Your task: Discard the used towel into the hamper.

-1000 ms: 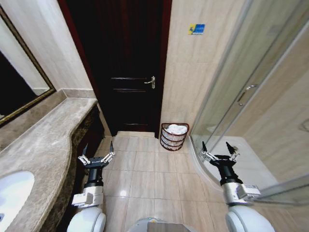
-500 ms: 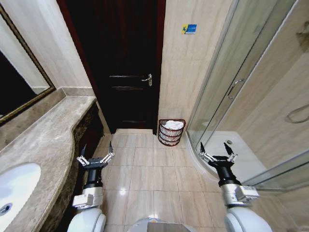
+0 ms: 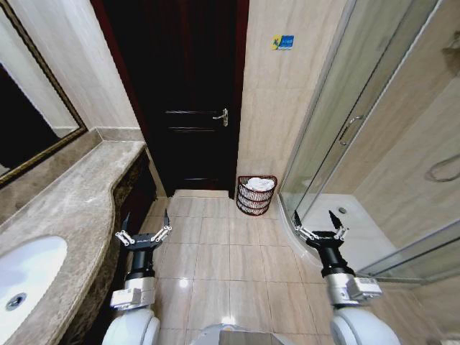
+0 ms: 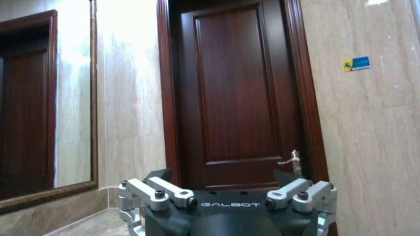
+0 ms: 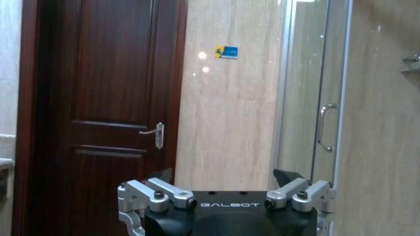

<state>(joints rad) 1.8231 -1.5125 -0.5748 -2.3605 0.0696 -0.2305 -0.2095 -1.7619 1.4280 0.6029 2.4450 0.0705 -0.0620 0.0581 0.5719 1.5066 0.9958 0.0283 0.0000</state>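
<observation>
Head view, hamper: the hamper point(image 3: 256, 195) stood on the floor point(image 3: 215, 266) against the wall, just right of the dark door point(image 3: 190, 93), with a white towel point(image 3: 260, 184) already lying in its top.
Head view, hands: the left hand point(image 3: 144, 231) and the right hand point(image 3: 316, 226) both pointed forward, well above the floor, short of the hamper, each with fingers spread and nothing between them.
Head view, key relation: the hamper lay ahead of both hands and between them, somewhat closer to the right hand; it was half-round, with its straight back along the wall.
Head view, room: a stone counter point(image 3: 65, 215) with a sink point(image 3: 25, 277) ran well left of the hamper; a glass shower screen point(image 3: 338, 129) rose just right of it.
Left wrist view: the left hand's fingers point(image 4: 161, 189) stood apart, facing the door with the mirror point(image 4: 39, 108) beside it.
Right wrist view: the right hand's fingers point(image 5: 298, 189) stood apart too, facing the door handle point(image 5: 156, 133), the tiled wall point(image 5: 229, 108) and the shower screen.
Judgement: the towel seemed already discarded.
</observation>
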